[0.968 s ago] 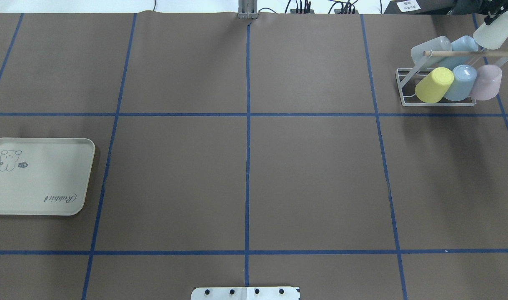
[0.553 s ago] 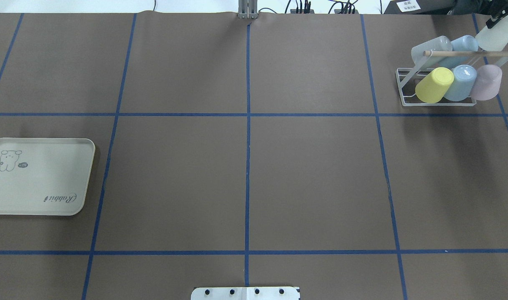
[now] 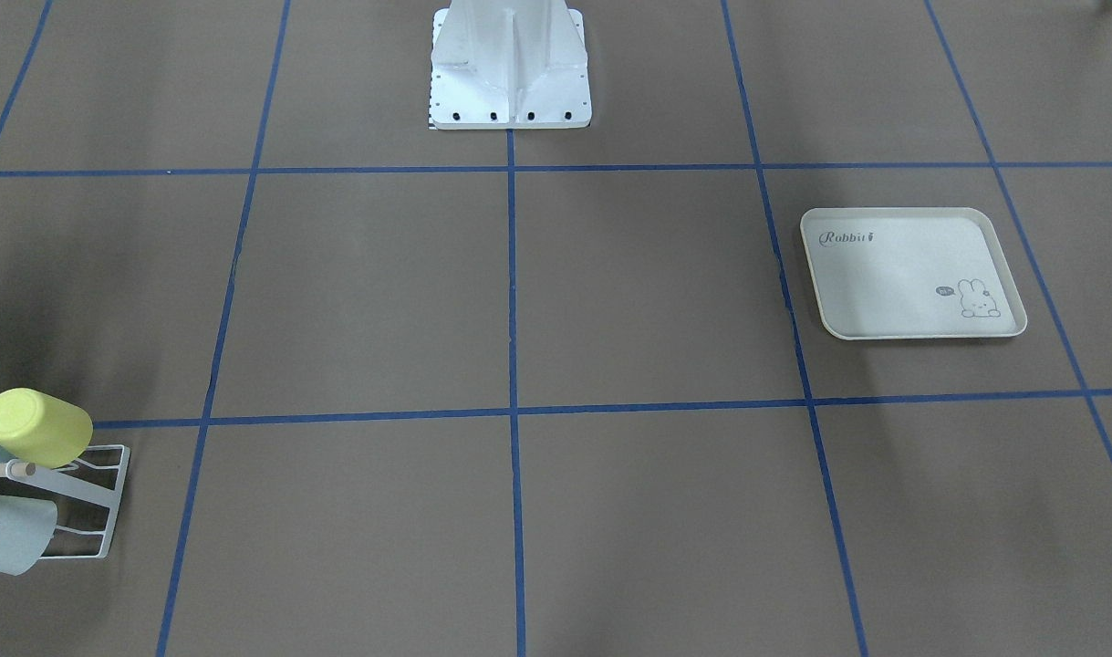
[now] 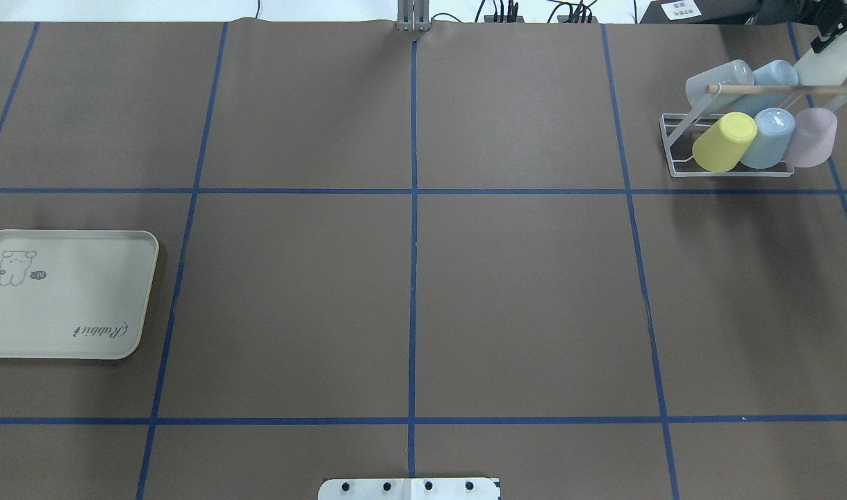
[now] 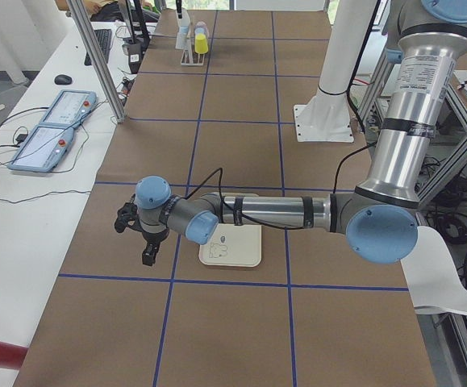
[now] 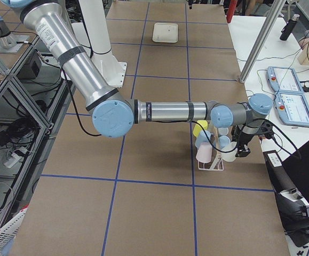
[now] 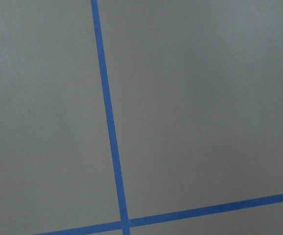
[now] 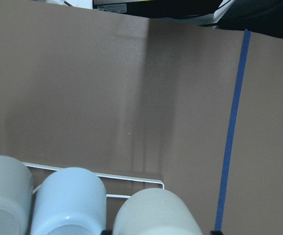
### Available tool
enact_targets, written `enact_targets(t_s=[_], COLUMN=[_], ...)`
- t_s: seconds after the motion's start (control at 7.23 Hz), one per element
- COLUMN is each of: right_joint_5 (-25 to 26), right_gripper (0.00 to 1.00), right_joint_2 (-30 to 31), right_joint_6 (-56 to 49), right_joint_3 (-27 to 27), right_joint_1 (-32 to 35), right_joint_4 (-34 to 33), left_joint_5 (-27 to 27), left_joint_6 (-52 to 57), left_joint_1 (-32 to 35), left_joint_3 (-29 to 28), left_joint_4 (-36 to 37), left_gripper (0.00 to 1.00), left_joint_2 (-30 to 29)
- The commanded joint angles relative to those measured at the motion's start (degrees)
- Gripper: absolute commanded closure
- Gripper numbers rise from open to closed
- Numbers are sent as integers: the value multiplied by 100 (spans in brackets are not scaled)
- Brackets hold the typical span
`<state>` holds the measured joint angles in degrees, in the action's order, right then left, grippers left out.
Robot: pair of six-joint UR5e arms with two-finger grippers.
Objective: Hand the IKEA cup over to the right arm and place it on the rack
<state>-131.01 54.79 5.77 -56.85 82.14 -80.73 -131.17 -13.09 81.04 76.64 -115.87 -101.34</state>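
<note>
Cup [image 4: 823, 62], pale, grasped by right pincer [image 6: 241, 148] at rack [image 4: 750, 89]; left pincer [image 5: 140, 238]: open, empty.

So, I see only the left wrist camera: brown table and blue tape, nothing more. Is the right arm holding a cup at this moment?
Observer: Yes. The right wrist camera shows a pale cup between the jaws of the right gripper.
Operator: Is it near the rack?
Observer: Yes. From overhead it hangs at the back row of the rack, beside a blue cup. I cannot tell if it is seated.
Operator: Are other cups there?
Observer: Five, with a yellow cup at the front row's end.
</note>
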Motion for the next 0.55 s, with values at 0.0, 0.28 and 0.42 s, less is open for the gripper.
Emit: enact_targets(t_s=[0.0, 0.28, 0.42], right_joint_5=[14, -4, -4], right_gripper=[1, 1, 1], right_joint_2=[14, 31, 388], right_joint_6=[29, 21, 29], right_joint_3=[-19, -184, -638], right_joint_1=[-58, -40, -31], right_joint_4=[22, -30, -48], left_joint_5=[-179, -417, -540], left_joint_6=[0, 17, 26], left_joint_1=[0, 70, 192], left_joint_3=[0, 0, 0], left_joint_4=[29, 38, 116], left_gripper=[0, 0, 0], left_joint_2=[26, 18, 18])
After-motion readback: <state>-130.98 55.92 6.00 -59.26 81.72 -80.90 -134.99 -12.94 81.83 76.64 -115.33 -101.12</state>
